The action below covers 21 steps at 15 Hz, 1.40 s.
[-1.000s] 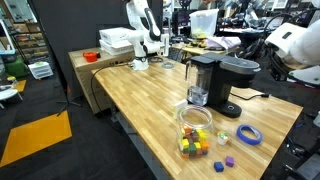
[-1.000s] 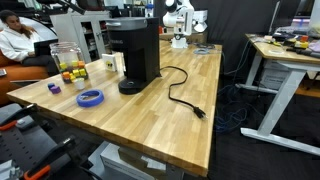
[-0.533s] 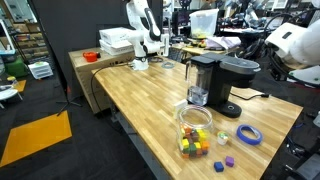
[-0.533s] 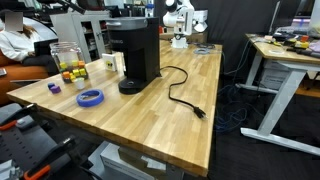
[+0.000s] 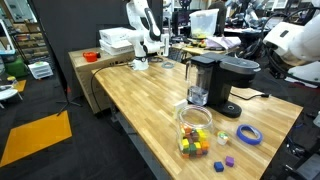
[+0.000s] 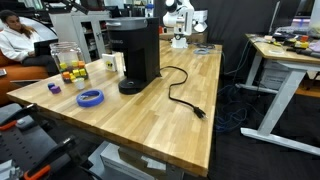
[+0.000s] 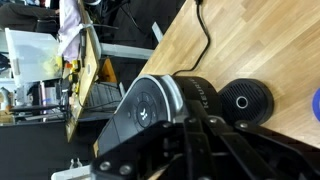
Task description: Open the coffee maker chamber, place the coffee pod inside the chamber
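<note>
The coffee maker (image 5: 220, 82) stands on the wooden table, black, with a clear water tank at its side. It also shows in an exterior view from the front and side as the coffee maker (image 6: 135, 50). In the wrist view I look down on the coffee maker chamber (image 7: 150, 105), its rounded top with buttons lying closed, and on the round drip tray (image 7: 245, 100). My gripper (image 7: 192, 125) hangs above the machine, shut, with nothing between its fingers. The white arm (image 5: 290, 45) reaches in from the table's right side. The coffee pod is in view on the table.
A clear jar of coloured cubes (image 5: 195, 130) stands in front of the machine, with a blue tape ring (image 5: 248, 135) and a small blue and a small purple cube (image 5: 222, 140) beside it. The black power cable (image 6: 185, 95) snakes across the table. Another white robot (image 6: 180, 20) stands at the far end.
</note>
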Each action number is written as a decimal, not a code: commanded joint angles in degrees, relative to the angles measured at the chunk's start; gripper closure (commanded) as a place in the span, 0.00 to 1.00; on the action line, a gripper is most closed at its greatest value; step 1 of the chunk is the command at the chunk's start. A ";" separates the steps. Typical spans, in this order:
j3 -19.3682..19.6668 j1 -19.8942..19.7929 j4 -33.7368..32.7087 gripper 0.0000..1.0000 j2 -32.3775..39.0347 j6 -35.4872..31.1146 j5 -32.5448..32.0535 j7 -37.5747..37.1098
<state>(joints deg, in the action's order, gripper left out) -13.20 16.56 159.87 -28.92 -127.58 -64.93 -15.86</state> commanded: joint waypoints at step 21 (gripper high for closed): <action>11.96 0.42 -1.24 1.00 -2.79 -4.46 -3.60 19.24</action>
<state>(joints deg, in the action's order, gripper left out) 0.95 19.59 158.85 -32.21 -130.64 -69.38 2.86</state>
